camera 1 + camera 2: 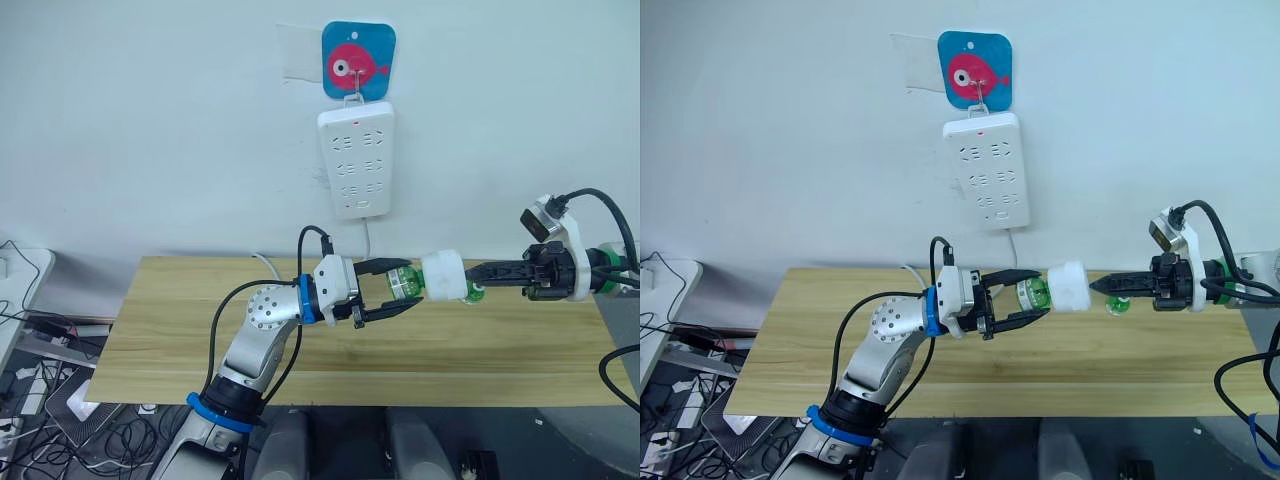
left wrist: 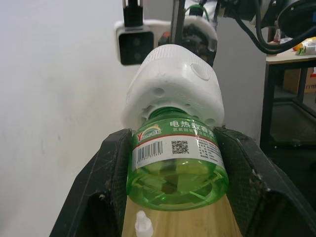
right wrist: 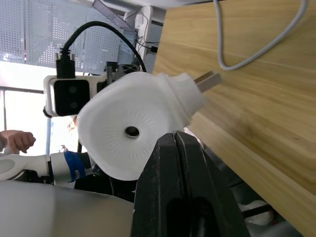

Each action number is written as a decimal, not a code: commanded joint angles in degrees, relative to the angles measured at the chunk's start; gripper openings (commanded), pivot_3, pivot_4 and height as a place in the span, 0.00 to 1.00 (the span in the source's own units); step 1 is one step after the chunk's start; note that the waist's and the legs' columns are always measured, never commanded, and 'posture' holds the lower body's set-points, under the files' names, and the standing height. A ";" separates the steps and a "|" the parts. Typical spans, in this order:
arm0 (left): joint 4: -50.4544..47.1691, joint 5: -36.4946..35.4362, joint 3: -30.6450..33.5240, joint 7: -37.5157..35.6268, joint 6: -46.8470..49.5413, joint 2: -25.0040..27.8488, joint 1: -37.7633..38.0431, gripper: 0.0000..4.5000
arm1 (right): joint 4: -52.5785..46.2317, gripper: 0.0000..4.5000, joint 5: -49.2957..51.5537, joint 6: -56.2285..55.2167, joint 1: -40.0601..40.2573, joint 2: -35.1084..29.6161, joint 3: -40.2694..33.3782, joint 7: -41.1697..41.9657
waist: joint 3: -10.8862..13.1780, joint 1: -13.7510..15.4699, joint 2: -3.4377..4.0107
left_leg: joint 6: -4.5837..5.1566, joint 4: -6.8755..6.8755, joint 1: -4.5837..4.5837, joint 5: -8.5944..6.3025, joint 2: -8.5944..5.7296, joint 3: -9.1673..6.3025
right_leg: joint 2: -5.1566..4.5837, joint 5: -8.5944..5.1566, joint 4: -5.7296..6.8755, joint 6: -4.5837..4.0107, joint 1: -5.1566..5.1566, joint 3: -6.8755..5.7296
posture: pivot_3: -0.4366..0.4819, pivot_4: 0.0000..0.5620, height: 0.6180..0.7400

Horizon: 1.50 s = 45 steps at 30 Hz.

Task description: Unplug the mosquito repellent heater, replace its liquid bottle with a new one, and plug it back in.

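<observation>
Mosquito repellent heater (image 1: pixel 441 275) is held in the air above the wooden table (image 1: pixel 180 330), unplugged, between both arms. Left gripper (image 1: pixel 385 293) is clamped on its green liquid bottle (image 2: pixel 177 165); right gripper (image 1: pixel 1102 285) looks closed against the white body, grip unclear. Light, smooth plastic: hold the body, twist the bottle

A light wooden table (image 1: pixel 200 340) stands against the pale wall, its grain running lengthwise. A thin white cable (image 1: pixel 268 265) trails onto the far edge of the top near the middle. Toward the right, a small green bottle (image 1: pixel 1118 305) sits on the wood, largely hidden, so whether it stands upright cannot be told.
</observation>
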 commanded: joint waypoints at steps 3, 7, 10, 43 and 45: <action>-3.85 -1.45 -1.43 -1.08 -1.20 -0.56 -0.46 0.50 | -3.95 0.01 5.20 0.53 -0.21 3.37 0.09 -1.02 | 0.00 -0.02 0.01 | 0.00 0.00 0.01 0.00 0.00 0.00 | 0.01 0.00 0.04 0.00 0.00 0.00 | 0.38 0.39 1.00; -3.95 -1.16 -1.31 -1.42 -1.45 -0.33 -0.10 0.50 | -4.90 0.01 6.22 0.53 0.53 1.98 0.63 -1.01 | 0.00 0.12 0.01 | 0.00 0.01 0.00 0.00 -0.02 0.00 | -0.01 0.00 0.00 0.00 0.00 0.01 | 0.38 0.39 1.00; -4.01 -1.01 -1.04 -1.23 -1.83 -0.20 0.11 0.50 | -4.88 0.01 4.88 0.53 1.70 0.00 0.86 0.08 | 0.00 0.23 0.01 | 0.00 0.01 -0.01 0.00 -0.03 -0.01 | -0.02 0.00 -0.02 0.00 0.01 0.00 | 0.38 0.39 1.00; 11.91 17.19 -2.61 9.01 -45.92 7.80 -5.38 0.50 | 4.62 1.00 45.84 -2.41 8.28 -9.98 19.17 -15.98 | 0.00 0.18 0.01 | 0.01 0.03 0.01 0.00 -0.01 0.01 | -0.03 0.04 0.02 0.00 0.02 0.03 | 0.41 0.44 1.00; 11.82 17.15 -3.03 9.04 -45.96 8.14 -5.35 0.50 | 4.54 1.00 45.84 -2.82 7.57 -8.10 18.45 -16.92 | 0.00 0.22 0.01 | 0.01 0.03 0.01 0.00 -0.01 0.00 | -0.03 0.04 0.04 0.00 0.02 0.03 | 0.42 0.45 1.00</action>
